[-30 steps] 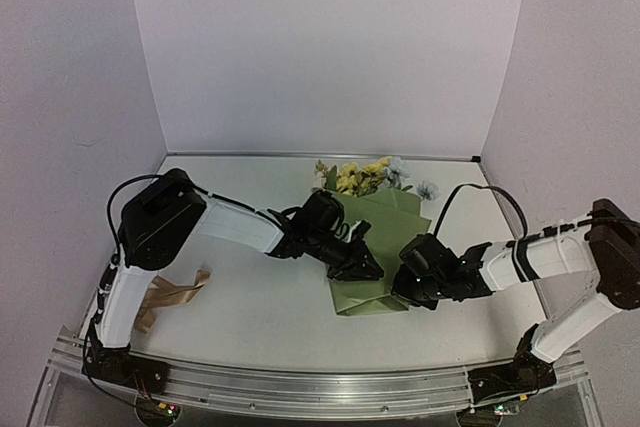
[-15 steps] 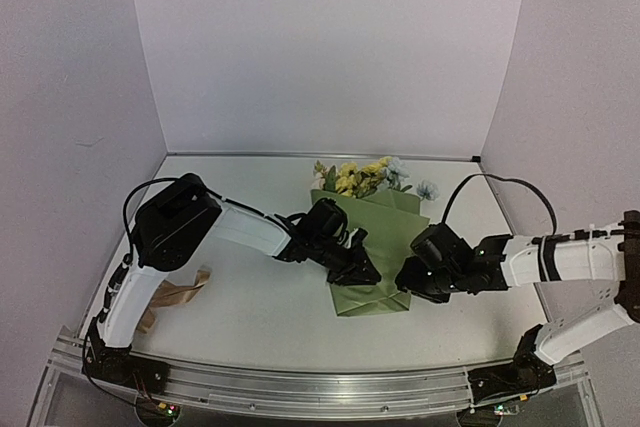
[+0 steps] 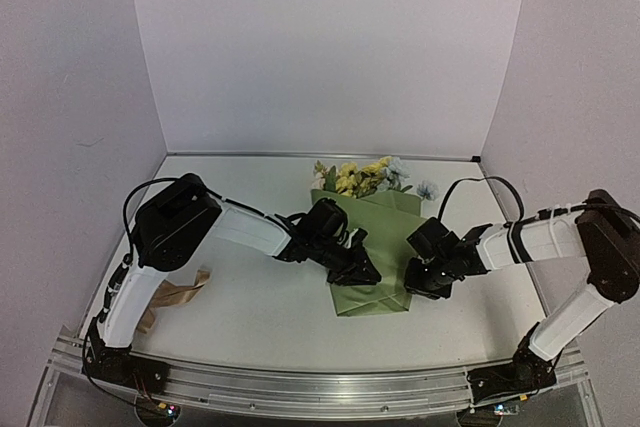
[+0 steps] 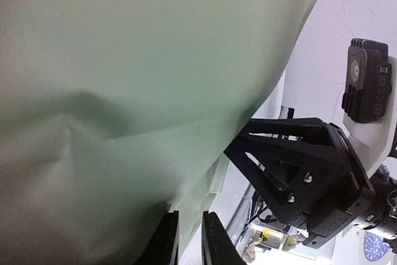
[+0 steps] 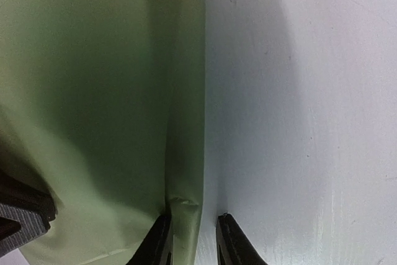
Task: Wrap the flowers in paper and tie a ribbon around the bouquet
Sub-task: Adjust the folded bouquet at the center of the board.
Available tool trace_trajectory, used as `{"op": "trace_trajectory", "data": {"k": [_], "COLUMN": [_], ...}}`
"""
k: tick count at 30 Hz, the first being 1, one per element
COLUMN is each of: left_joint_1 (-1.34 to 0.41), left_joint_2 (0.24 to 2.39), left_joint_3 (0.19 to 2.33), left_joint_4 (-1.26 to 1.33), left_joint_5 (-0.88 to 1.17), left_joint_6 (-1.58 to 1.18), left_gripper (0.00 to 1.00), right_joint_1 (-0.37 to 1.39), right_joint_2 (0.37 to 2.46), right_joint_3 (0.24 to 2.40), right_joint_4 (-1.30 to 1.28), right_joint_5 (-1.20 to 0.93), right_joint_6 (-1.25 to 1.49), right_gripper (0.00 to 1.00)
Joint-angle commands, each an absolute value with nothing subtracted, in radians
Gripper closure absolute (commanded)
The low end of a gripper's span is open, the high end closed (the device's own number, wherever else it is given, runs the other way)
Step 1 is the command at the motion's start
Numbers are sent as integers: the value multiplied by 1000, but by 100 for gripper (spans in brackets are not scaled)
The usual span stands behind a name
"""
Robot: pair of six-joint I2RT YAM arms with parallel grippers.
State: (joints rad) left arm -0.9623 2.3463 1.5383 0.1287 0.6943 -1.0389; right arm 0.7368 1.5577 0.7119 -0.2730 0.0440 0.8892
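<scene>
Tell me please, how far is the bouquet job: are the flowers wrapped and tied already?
Done: the flowers lie on the olive paper, which is folded partly over them. In hand: the left gripper pinches its left side, and the right gripper straddles its right edge, jaws open. Left: closing the cone and tying the ribbon, which lies loose by the left arm.

A lab test booth: plain white walls point(image 3: 330, 47) enclose an aluminium-railed table point(image 3: 250, 297).
</scene>
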Motion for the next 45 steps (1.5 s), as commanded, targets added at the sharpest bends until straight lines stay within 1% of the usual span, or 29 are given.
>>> {"op": "trace_trajectory", "data": {"k": [1,5,9,11,13,16,18,21,28,30,38,45], "left_joint_1": [-950,-931,-921,-920,-921,-920,-921,-921,-918,-911,-881,-843], "left_joint_2": [2335,2316,2341,2365,2377,2378,2382,2387,2373,2347,2192,2041], "left_joint_3": [1583,1575,1630,1660,1667,1670,1675,1688,1683,1662,1523,1298], "left_joint_4": [92,113,50,11,6,6,6,-2,-22,-7,47,52], "left_joint_5": [693,709,707,701,703,703,704,705,704,702,721,754], "left_joint_6": [-1004,-998,-972,-965,-966,-966,-965,-965,-954,-952,-915,-863], "left_gripper": [85,84,83,83,84,84,83,83,83,83,71,71], "right_joint_1": [730,730,731,732,732,732,732,732,730,730,730,731], "right_joint_2": [1610,1630,1578,1516,1436,1361,1374,1461,1592,1607,1626,1634], "right_joint_3": [760,757,762,770,781,814,856,908,892,856,774,779], "right_joint_4": [-256,-256,-306,-349,-382,-403,-401,-392,-270,-235,-192,-199], "right_joint_5": [12,8,18,32,49,41,10,-44,-79,-84,-52,-46], "right_joint_6": [864,873,875,870,863,851,845,843,866,885,899,891], "right_gripper": [75,75,74,70,63,59,63,72,83,85,88,88]}}
